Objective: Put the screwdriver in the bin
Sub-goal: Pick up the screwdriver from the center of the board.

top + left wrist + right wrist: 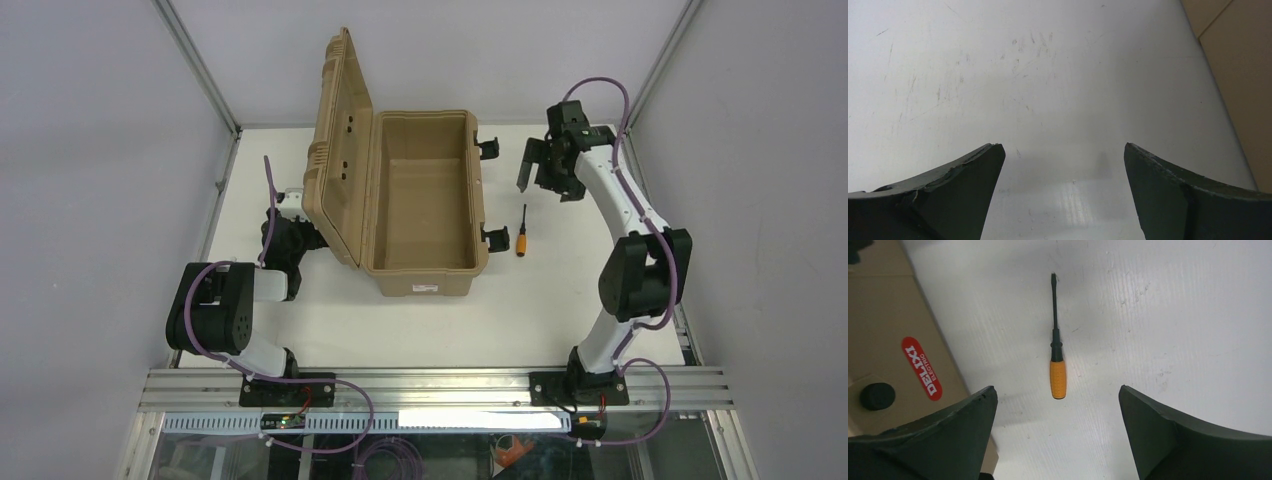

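White, scuffed tabletop (998,75) lies under your left pincer (1063,146), its fingers spread apart with nothing between them. The tan bin (425,283) stands just to its right, lid (340,150) swung up. A red oval sticker (921,368) on the bin's wall reads "DELIXI ELECTRIC". Further right, the screwdriver (1057,365) lies flat on the tabletop outside the bin. It is centred before your right pincer (1057,388), which is also spread wide and empty. The orange handle is nearest the fingers.
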Robot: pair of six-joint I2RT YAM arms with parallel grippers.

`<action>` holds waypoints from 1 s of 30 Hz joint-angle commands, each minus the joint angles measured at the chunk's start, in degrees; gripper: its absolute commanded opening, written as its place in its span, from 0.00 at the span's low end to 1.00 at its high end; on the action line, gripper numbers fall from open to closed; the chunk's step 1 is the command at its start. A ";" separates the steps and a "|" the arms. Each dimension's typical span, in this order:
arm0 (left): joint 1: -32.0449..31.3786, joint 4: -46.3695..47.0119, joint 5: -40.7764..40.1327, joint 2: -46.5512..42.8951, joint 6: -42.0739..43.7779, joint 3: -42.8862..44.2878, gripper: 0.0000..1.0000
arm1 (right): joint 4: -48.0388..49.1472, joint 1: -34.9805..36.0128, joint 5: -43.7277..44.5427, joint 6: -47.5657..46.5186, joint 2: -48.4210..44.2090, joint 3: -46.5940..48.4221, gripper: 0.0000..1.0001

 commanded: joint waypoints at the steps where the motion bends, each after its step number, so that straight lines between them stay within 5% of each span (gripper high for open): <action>1: 0.31 2.15 1.22 -1.74 -0.61 -0.25 0.99 | 1.73 -0.40 -2.54 0.56 0.93 -2.00 0.95; 30: 0.31 2.16 1.26 -1.74 -0.61 -0.25 0.99 | 6.81 4.64 -3.00 2.67 8.71 -16.02 0.84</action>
